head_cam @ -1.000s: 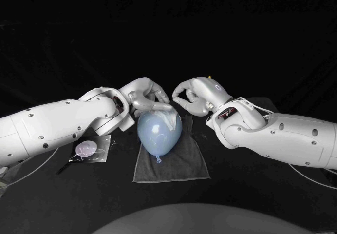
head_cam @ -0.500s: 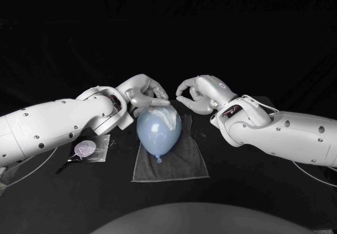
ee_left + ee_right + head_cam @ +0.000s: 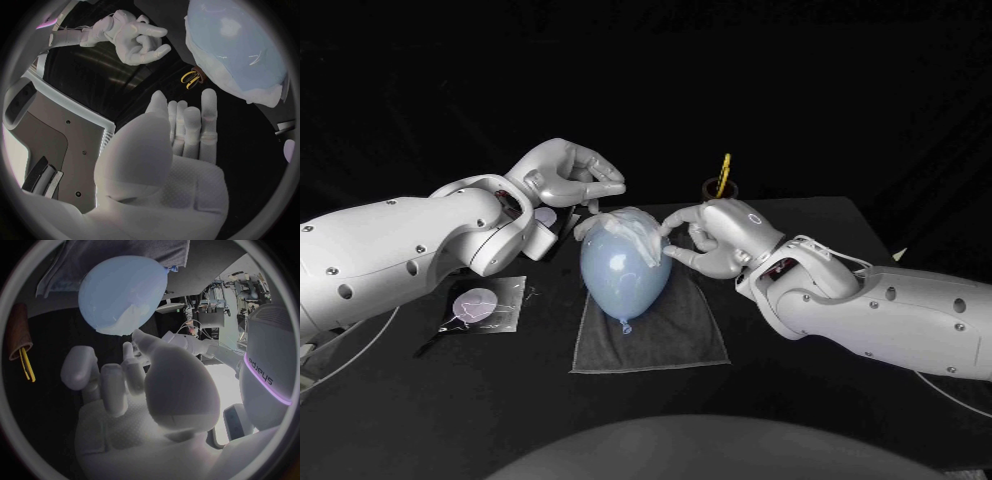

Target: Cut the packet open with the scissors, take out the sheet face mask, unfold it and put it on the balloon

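The left robot hand point(image 3: 568, 178) has lifted off the mask point(image 3: 632, 230) on top of the balloon point(image 3: 625, 275) and now hovers up and to its left. The right robot hand point(image 3: 704, 238) has come down from farther back to the balloon's upper right side, uncovering the scissors point(image 3: 724, 170) behind it.

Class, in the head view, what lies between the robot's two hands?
The far end of the blue balloon, draped with the white sheet mask, lies between the left hand and the right hand, as the head view shows.
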Tool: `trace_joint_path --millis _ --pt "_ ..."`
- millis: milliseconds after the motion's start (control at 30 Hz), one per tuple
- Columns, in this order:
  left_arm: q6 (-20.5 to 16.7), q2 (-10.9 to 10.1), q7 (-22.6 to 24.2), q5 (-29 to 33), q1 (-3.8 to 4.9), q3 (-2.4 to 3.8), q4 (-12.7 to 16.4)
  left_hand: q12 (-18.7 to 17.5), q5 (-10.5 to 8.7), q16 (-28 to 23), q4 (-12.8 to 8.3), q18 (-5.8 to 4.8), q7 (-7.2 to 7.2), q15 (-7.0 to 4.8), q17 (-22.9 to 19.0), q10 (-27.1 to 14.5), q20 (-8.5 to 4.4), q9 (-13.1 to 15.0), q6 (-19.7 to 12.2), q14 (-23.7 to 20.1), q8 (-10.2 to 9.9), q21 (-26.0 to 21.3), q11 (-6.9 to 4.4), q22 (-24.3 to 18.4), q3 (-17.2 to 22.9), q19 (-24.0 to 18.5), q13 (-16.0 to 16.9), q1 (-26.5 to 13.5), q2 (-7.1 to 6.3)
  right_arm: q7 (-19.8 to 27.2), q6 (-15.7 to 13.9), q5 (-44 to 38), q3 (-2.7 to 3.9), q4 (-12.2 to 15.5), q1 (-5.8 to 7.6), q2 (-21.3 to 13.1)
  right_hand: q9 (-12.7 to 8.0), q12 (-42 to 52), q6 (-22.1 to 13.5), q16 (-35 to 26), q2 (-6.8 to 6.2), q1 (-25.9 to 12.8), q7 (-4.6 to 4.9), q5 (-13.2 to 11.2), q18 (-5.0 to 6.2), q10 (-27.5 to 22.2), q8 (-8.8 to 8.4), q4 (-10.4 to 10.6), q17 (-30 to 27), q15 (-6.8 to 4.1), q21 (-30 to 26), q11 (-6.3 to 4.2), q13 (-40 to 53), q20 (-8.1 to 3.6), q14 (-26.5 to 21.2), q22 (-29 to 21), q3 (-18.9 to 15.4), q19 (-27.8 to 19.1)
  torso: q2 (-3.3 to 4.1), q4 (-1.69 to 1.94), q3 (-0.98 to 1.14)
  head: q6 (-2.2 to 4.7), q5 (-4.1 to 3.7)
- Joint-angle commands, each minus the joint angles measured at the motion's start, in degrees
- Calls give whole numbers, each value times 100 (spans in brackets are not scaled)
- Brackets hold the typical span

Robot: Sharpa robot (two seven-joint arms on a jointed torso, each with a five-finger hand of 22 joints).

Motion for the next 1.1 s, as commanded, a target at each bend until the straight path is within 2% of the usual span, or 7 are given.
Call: trace_joint_path --millis 33,233,300,333,500,933,1100 --pt "34 -21 302 452 -4 7 26 -17 -7 -31 8 76 30 -4 -5 -54 3 -9 22 -38 -21 30 -1 7 41 -47 -11 64 2 -221 142 -672 -4 -36 -98 60 -121 -136 -160 -81 -128 -42 28 -6 126 -131 -206 28 469 70 -217 18 144 25 -28 191 -124 -127 9 5 2 2 12" --pt "73 -47 315 558 -4 7 18 -22 -7 -32 11 76 31 -4 10 -54 4 -12 29 -29 -26 33 -1 10 58 -50 -15 92 11 -464 105 -906 -12 -91 -216 139 -305 -313 -598 -181 -251 -86 108 -9 182 -311 -587 95 305 137 -562 95 -4 86 -173 60 -456 -283 6 2 -4 -3 21" --pt "83 -51 311 580 -4 7 13 -22 -7 -31 11 76 32 -4 24 -53 4 -13 29 -20 -27 34 -1 11 59 -50 -15 94 11 -516 92 -946 -13 -113 -233 164 -375 -365 -819 -204 -261 -107 148 -12 197 -381 -742 170 254 173 -669 139 -56 117 -222 21 -731 -331 3 6 -2 -5 19" --pt "88 -54 308 590 -4 7 11 -22 -7 -29 12 76 33 -4 35 -52 4 -13 28 -13 -29 34 -1 11 60 -50 -15 96 12 -536 89 -964 -13 -125 -240 178 -401 -350 -829 -191 -175 3 167 -19 202 -404 -784 221 245 191 -703 163 -65 144 -237 12 -993 -339 3 6 -4 -5 19" --pt "110 -55 298 616 -4 7 5 -22 -7 -28 13 77 37 -4 45 -51 4 -15 26 -5 -32 36 0 12 62 -50 -16 101 12 -623 38 -1028 -14 -205 -263 260 -483 -318 -919 -166 5 255 194 9 211 -438 -883 353 223 218 -744 186 -91 170 -256 7 -1549 -334 2 3 -6 -13 23" --pt "159 -50 269 659 -4 7 4 -28 -7 -26 32 78 68 1 61 -44 6 -33 -14 16 -75 49 13 20 70 -47 -22 123 -4 -769 -134 -1096 -13 -394 -279 419 -497 -215 -722 -90 288 658 215 -11 190 -414 -892 491 258 230 -643 194 -89 185 -214 68 -1937 -255 9 11 -6 -27 29" --pt "160 -53 260 666 -4 7 7 -30 -7 -26 38 77 78 5 63 -45 8 -39 -29 21 -90 53 19 23 74 -46 -24 129 -5 -768 -223 -1087 -11 -420 -279 441 -457 -61 -254 11 588 946 217 -10 141 -293 -715 462 382 214 -368 181 -8 168 -104 193 -1770 -110 5 5 -8 -33 32"
